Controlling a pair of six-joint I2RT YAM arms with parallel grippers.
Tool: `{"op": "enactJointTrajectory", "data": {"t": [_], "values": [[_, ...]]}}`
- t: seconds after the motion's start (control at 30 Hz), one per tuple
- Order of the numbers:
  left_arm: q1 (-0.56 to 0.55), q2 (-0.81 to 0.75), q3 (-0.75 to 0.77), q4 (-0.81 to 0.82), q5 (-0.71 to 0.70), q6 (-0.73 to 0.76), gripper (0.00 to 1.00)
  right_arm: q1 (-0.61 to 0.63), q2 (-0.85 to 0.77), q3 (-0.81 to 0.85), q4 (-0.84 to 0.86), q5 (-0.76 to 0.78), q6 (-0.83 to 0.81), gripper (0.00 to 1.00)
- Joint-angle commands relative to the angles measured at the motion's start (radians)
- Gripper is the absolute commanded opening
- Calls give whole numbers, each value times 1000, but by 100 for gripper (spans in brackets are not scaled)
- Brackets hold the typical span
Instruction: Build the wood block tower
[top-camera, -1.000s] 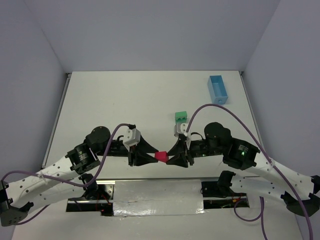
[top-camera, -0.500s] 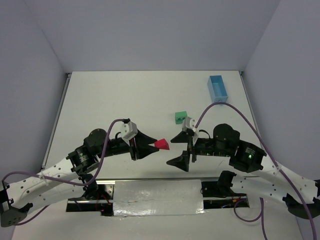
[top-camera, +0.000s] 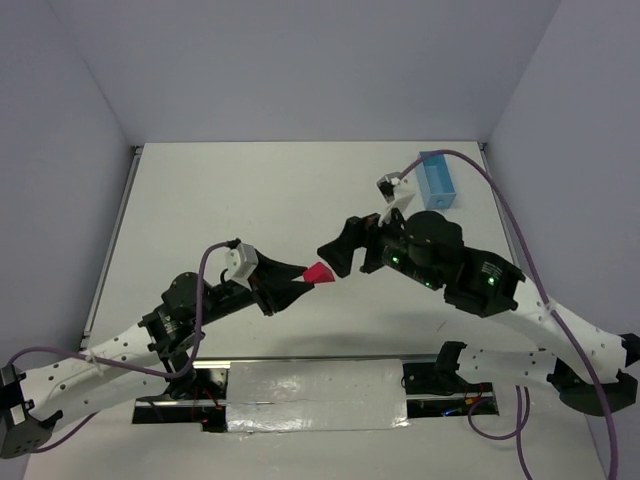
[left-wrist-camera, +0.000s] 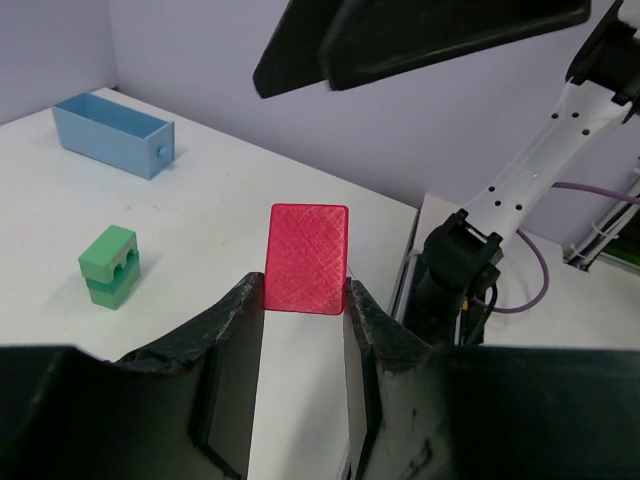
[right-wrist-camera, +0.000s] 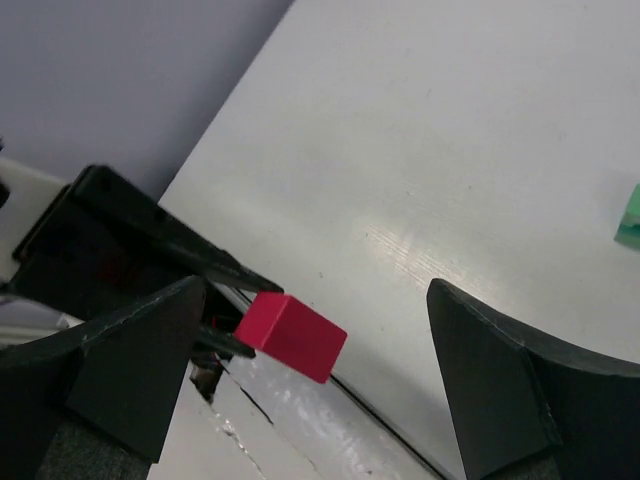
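Table (top-camera: 250, 190), white, carries everything. Right gripper (top-camera: 352, 252) hangs above its middle with jaws spread wide, blocking the top camera's sight of the green stack (left-wrist-camera: 108, 267). Left gripper (top-camera: 298, 279) faces it, pinching the red block (left-wrist-camera: 307, 258) in the air, close to the right fingers but apart. Tray (top-camera: 435, 178) (light blue) lies at the far right. The green stack, two blocks, stands on the table between tray and grippers.

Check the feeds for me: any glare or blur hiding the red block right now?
Top external: evenly lit and sharp, red block clear in the left end effector. Left wrist: block crisp, near fingers dark. Right wrist: soft glare patch on the table, own fingers blurred at the frame edges, block readable.
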Motion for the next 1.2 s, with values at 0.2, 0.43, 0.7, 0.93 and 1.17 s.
{"op": "enactJointTrajectory", "data": {"t": [0.2, 0.43, 0.7, 0.93, 1.17], "values": [[-3, 35, -13, 135, -92, 116, 0, 48, 136, 79, -114, 91, 160, 94], [-3, 49, 16, 87, -63, 140, 0, 71, 128, 49, -63, 34, 65, 82], [-3, 21, 10, 96, 107, 97, 0, 48, -114, -139, 234, -196, -480, 89], [-3, -2, 24, 47, 95, 123, 0, -128, -141, -254, 333, -388, -565, 100], [-3, 26, 53, 55, 107, 111, 0, -185, -155, -316, 375, -579, -333, 100]]}}
